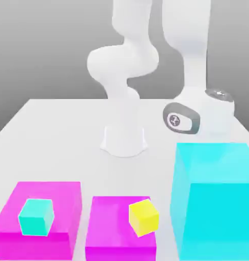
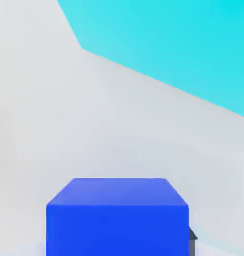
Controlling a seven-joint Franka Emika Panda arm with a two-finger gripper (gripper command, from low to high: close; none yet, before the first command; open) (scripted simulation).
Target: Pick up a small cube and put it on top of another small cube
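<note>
My claw is pinching the small blue cube [image 2: 117,216] behind the big cyan block [image 1: 214,196], low on the table [image 1: 55,127], so I can lift it onto another cube.

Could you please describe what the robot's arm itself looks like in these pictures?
The arm is glossy white all over, made of thick rounded segments that swell into bulbous joints, and it rises from a flared white base on the pale table. The wrist section carries a dark grey ring with a round cap bearing a small mark. No cables show.
</note>
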